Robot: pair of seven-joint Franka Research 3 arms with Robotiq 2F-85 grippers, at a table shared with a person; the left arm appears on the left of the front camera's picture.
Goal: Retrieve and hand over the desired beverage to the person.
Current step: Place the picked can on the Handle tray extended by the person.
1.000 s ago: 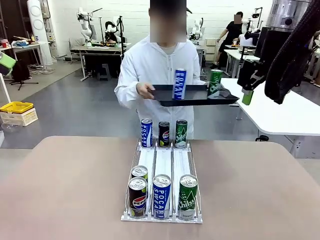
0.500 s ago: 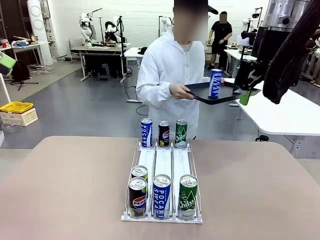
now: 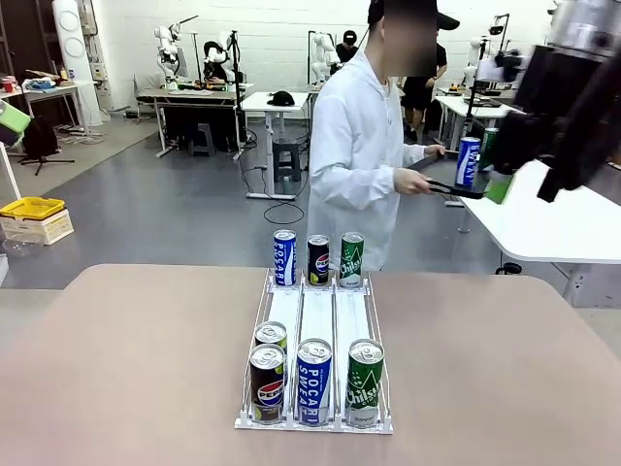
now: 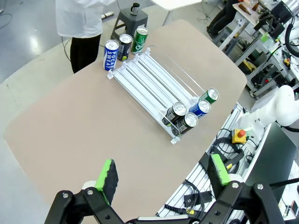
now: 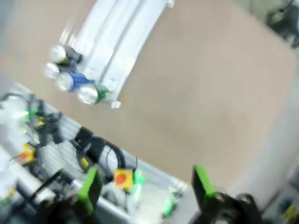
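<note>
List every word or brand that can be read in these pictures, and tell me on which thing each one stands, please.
"POCARI SWEAT": near blue can in the rack's middle lane.
"POCARI": far blue can.
"SWEAT": the same far blue can, left wrist view.
"Chilsu": near green can; the rest curves out of sight.
"Chils": far green can.
"pepsi": near dark can, small.
The person's blue can: only partly readable.

Rack (image 3: 315, 325) mid-table (image 3: 126, 369): four cans (image 3: 313, 381) at near end, three cans (image 3: 317, 258) at far end. Person (image 3: 364, 165) behind, holding tray (image 3: 454, 189), apparently with cans.
</note>
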